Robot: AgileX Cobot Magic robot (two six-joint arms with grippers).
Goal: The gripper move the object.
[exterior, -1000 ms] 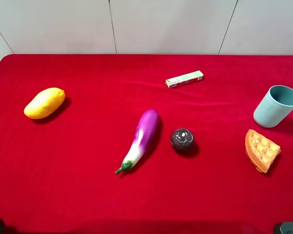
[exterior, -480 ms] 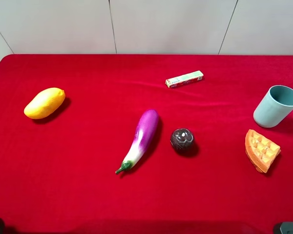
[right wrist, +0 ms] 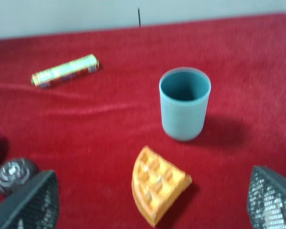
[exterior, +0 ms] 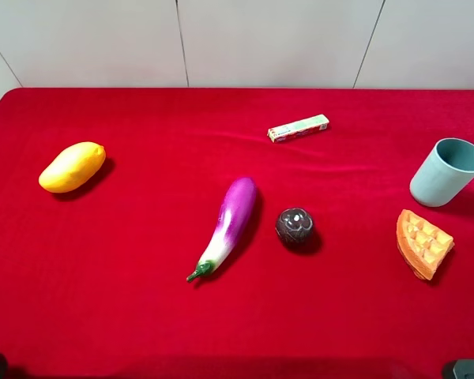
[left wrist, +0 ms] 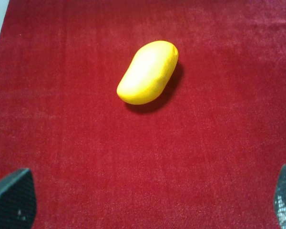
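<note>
The object, a pale blue-green cup (exterior: 447, 171), stands upright and empty at the right side of the red table (exterior: 142, 316). The right wrist view shows the cup (right wrist: 184, 103) well ahead of my right gripper (right wrist: 150, 204), whose two dark fingertips (right wrist: 31, 200) stand wide apart with nothing between them; it is open. My left gripper (left wrist: 148, 200) is open too, with a yellow mango (left wrist: 148, 72) lying ahead of it. In the exterior high view only dark bits of the arms show at the bottom corners.
An orange waffle wedge (exterior: 423, 243) lies just in front of the cup, between it and my right gripper. A dark round fruit (exterior: 294, 227), a purple eggplant (exterior: 231, 223) and a small green-and-white box (exterior: 298, 128) lie mid-table. The mango (exterior: 72, 166) lies far left.
</note>
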